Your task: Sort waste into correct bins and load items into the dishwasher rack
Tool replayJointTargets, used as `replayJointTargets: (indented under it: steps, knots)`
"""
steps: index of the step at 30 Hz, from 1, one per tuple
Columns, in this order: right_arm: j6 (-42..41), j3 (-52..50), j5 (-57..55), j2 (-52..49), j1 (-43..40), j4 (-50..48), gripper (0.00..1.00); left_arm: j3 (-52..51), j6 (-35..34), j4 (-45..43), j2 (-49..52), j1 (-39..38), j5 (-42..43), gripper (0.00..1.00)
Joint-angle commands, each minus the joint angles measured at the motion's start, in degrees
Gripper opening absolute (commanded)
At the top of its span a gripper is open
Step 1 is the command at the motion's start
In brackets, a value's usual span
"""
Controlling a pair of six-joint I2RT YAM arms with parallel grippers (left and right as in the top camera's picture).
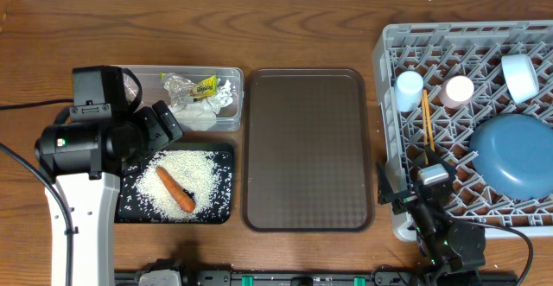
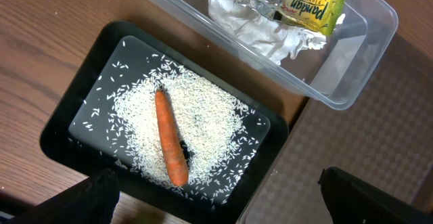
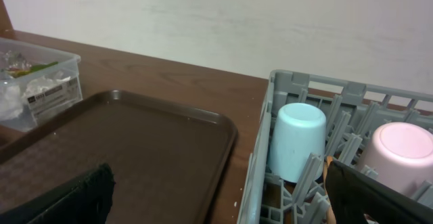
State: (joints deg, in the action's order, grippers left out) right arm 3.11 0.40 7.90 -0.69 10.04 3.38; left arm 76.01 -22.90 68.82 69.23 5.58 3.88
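Left tool (image 2: 220, 202) near carrot (image 2: 170, 137), apart.

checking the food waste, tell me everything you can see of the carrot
The carrot is small, orange, smooth-skinned and whole, with no green top. It lies flat on its side, slanted across a bed of white rice near the middle of the shallow black tray. A dark patch sits against one end. Only the rice touches it; nothing holds it.
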Motion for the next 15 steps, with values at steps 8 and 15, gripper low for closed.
replayJointTargets:
  steps: [8, 15]
  knots:
    - [-0.92, -0.09, -0.59, 0.31, -0.44, 0.28, 0.99, 0.09, -0.33, -0.35, -10.03, -2.49, -0.46, 0.98]
    - [-0.92, -0.09, -0.59, 0.31, -0.44, 0.28, 0.99, -4.46, -0.26, -8.83, -28.09, -10.38, -0.52, 0.98]
